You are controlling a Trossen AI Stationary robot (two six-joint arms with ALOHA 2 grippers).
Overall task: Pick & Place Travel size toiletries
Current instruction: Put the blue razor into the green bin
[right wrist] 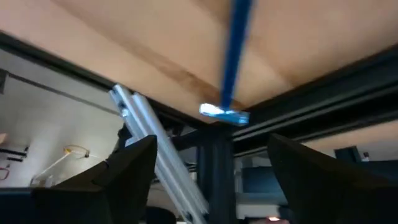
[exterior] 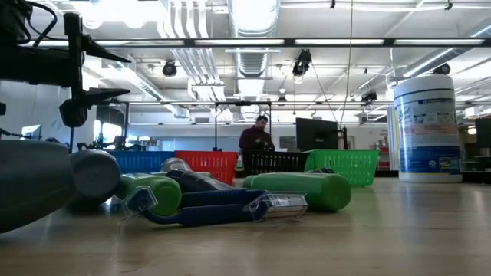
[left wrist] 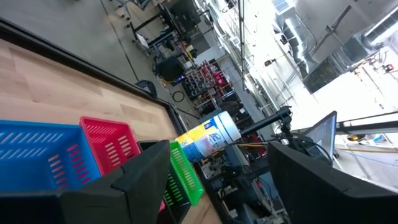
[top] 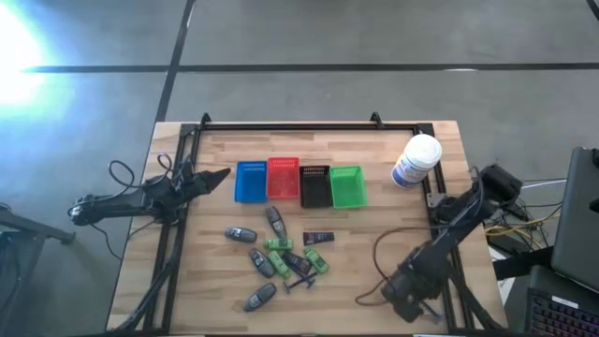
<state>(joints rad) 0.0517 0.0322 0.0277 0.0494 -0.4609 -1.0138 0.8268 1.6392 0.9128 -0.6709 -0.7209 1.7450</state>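
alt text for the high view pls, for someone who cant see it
Overhead view of a wooden table: a loose pile of travel size toiletries lies below a row of blue, red, black and green baskets. The left gripper hovers open beside the blue basket.

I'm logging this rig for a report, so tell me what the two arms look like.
Both arms are dark, nearly black, built of slim jointed segments. The left arm tapers to a pointed gripper and has thin black cables looping beside it. The right arm looks bulkier, with a dark cable curling over the table. No markings are visible.
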